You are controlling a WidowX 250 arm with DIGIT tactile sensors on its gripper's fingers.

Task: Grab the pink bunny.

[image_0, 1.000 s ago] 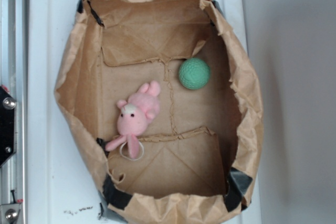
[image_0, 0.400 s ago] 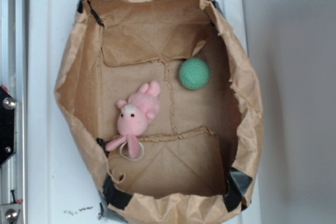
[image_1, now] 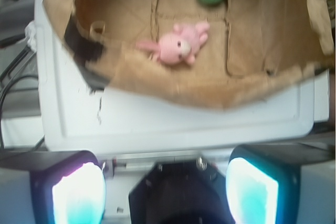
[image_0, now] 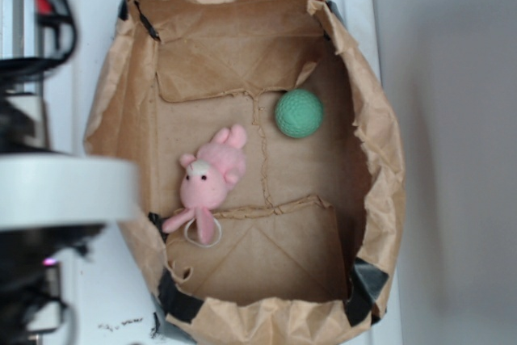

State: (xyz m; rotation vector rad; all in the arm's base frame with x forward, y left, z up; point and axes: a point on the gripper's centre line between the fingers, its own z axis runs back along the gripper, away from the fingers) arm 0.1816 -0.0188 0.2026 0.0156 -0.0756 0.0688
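Past the bench's near edge from our tool, open wide and empty, lies the pink bunny, stretched sideways.

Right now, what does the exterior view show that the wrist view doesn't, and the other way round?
Only the exterior view shows the whole paper bag, rim to rim, with the blurred arm at its left edge and the white ring by the pink bunny's ears. Only the wrist view shows the end effector, its two fingers spread apart, outside the bag short of the white tray's near edge. Both show the bunny lying untouched on the bag floor, apart from the green ball.
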